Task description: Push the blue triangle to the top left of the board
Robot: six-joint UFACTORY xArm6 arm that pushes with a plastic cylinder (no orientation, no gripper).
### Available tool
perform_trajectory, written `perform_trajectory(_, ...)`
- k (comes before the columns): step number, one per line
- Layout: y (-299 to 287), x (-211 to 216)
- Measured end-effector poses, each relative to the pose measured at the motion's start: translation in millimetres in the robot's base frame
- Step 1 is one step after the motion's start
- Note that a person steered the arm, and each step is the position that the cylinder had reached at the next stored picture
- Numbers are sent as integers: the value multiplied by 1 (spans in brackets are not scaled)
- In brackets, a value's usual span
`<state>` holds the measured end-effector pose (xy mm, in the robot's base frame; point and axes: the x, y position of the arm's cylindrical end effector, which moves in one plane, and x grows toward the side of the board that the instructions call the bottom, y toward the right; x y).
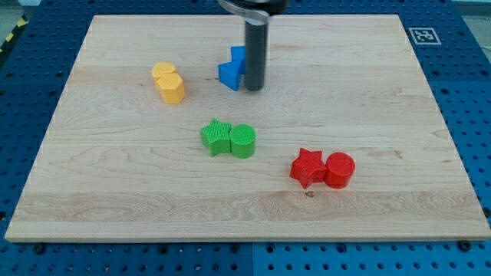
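The blue triangle (229, 75) lies on the wooden board (115, 184) near the view's top centre. A second blue block (238, 55) sits just behind it, partly hidden by the rod. My tip (254, 88) rests on the board right beside the blue triangle, on its right side, touching or almost touching it. The board's top left corner lies well to the left of the triangle.
Two yellow blocks (168, 82) sit together left of the blue triangle. A green star (216, 137) and a green cylinder (242, 141) sit at the centre. A red star (308, 167) and a red cylinder (340, 170) sit at the lower right.
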<state>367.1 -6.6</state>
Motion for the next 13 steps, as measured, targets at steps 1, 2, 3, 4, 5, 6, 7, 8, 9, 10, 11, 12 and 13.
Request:
perform_trajectory(1,-7,-2)
perform_trajectory(2,-14,-2)
perform_trajectory(3,-33,-2)
perform_trajectory(4,-34,-2)
perform_trajectory(5,-58,-2)
perform_trajectory(6,-88,-12)
perform_trajectory(7,-98,-33)
perform_trajectory(8,-109,-49)
perform_trajectory(9,-141,-55)
perform_trajectory(10,-164,-78)
perform_trajectory(11,-166,-105)
perform_trajectory(12,-166,-108)
perform_trajectory(13,-166,-110)
